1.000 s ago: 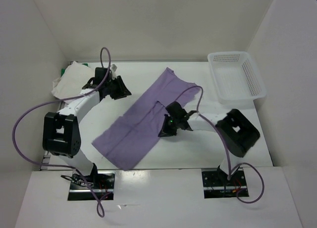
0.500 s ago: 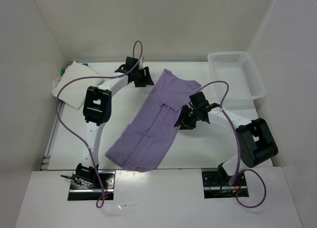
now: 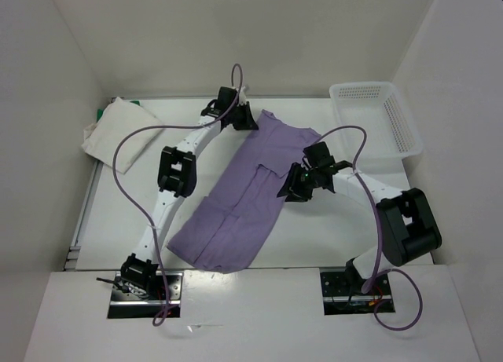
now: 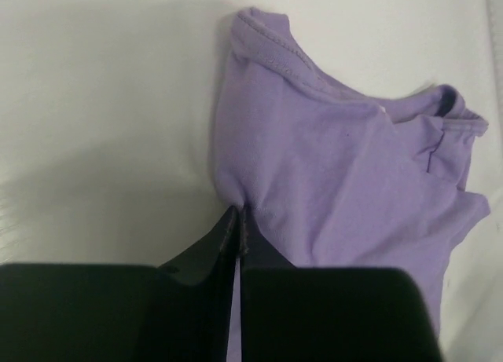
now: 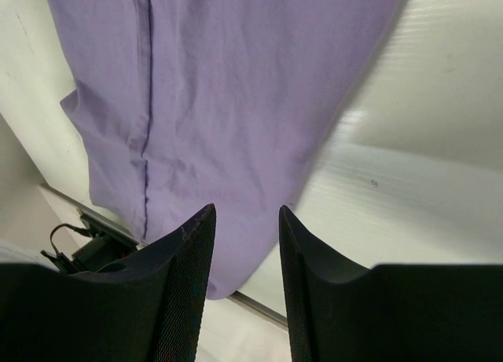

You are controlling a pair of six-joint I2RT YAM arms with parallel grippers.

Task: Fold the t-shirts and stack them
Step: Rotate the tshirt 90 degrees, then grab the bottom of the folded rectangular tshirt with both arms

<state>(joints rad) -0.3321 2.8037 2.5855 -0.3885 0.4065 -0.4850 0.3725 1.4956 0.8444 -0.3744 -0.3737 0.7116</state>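
A lavender t-shirt (image 3: 236,201) lies spread diagonally across the middle of the table, partly folded lengthwise. My left gripper (image 3: 253,126) is at its far corner. In the left wrist view the jaws (image 4: 238,213) are pinched together on the puckered edge of the lavender cloth (image 4: 338,166). My right gripper (image 3: 288,193) hovers at the shirt's right edge. Its fingers (image 5: 245,213) stand apart with nothing between them, above the lavender fabric (image 5: 220,87) and bare table. A white t-shirt (image 3: 119,133) lies bunched at the far left, with a sliver of green t-shirt (image 3: 102,114) showing behind it.
A white perforated basket (image 3: 397,122) stands at the far right corner. White walls enclose the table on the left, back and right. The table's near edge and the arm bases (image 3: 141,279) sit just below the shirt's lower end.
My left arm swung from above the bare table between the white and lavender shirts over to the lavender shirt's far corner and closed there. My right gripper opened and moved slightly right. The shirt shifted rightward.
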